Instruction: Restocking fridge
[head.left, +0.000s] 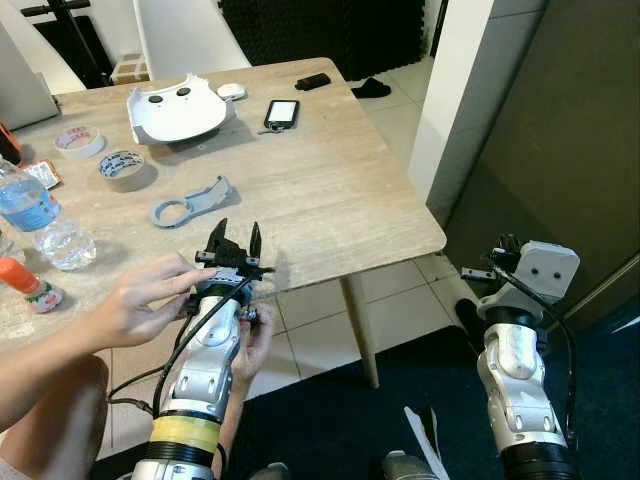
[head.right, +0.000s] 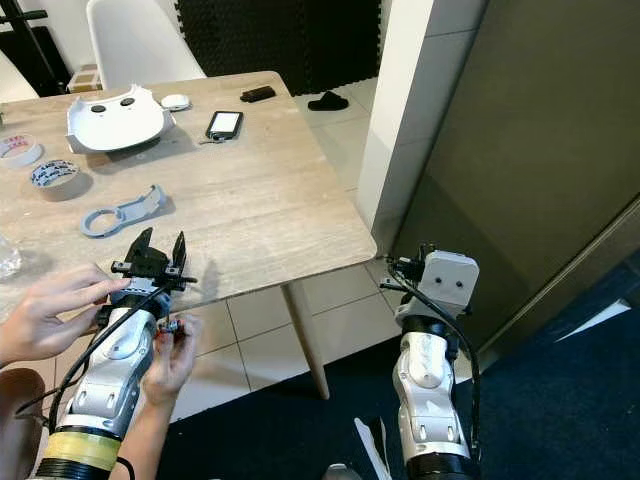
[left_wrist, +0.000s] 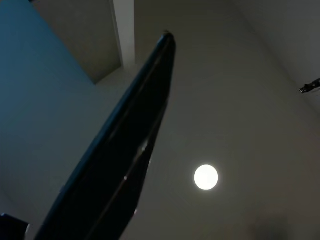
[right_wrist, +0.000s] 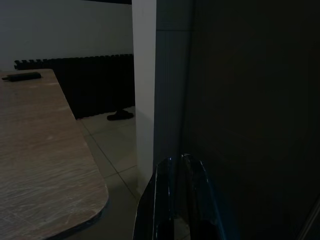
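left pincer (head.left: 236, 238): fingers apart, raised at surface (head.left: 330, 190) edge, person's hands (head.left: 140, 300) on its wrist | right pincer (right_wrist: 177, 200): fingers together, beside dark fridge (head.right: 520, 150) front | water bottle (head.left: 40, 215) on surface

One wooden table (head.left: 330, 200) is seen, on which two rolls of tape are counted, one (head.left: 79, 141) nearer the far edge and one (head.left: 122, 166) beside it. One water bottle (head.left: 40, 215), one small orange-capped bottle (head.left: 30, 284), one white shell-shaped cover (head.left: 175, 112), one grey ring-ended bracket (head.left: 190, 204), one phone (head.left: 281, 113), one small white disc (head.left: 232, 91) and one black bar-shaped object (head.left: 312, 81) are also counted there. Two robot arms are shown, each ending in one tool: left (head.left: 237, 241), right (head.left: 503, 247). Two hands of a person (head.left: 140, 300) (head.left: 255, 338) are counted. Two black items are seen on the floor.
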